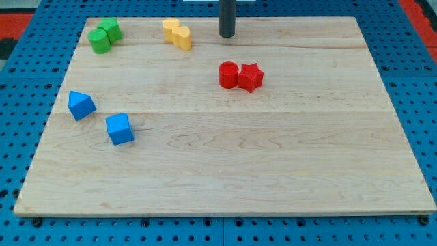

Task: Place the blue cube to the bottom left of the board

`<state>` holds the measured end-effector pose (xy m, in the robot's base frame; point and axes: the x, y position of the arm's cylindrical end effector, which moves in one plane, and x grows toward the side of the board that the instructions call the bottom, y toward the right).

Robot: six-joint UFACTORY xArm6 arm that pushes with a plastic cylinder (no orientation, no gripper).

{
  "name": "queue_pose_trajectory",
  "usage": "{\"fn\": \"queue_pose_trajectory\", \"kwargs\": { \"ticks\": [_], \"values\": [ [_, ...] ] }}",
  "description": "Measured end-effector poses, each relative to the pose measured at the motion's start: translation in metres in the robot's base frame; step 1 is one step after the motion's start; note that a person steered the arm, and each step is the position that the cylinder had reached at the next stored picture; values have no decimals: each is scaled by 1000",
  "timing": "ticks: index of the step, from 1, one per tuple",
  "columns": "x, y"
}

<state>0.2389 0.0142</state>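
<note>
Left of desk (pixel 225 171) centre: blue cube (pixel 119 128), second blue block (pixel 81 105) just up-left. My tip (pixel 227 35) far up-right of cube, beside yellow blocks (pixel 177 33). Nothing held. Risk: approach clips red pair (pixel 240 75); off-centre push spins cube, nudges wrong blue block.

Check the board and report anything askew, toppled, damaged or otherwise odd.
Nothing stands out. The wooden board looks intact. The green blocks, yellow blocks and red blocks sit in close pairs; the blue cube and the other blue block stand apart. My tip is near the view's top, touching none.
</note>
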Motion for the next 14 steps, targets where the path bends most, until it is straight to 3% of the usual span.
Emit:
{"fn": "queue_pose_trajectory", "kwargs": {
  "ticks": [10,11,13,14],
  "values": [
    [0,-3],
    [41,-23],
    [163,-121],
    [235,-126]
  ]
}}
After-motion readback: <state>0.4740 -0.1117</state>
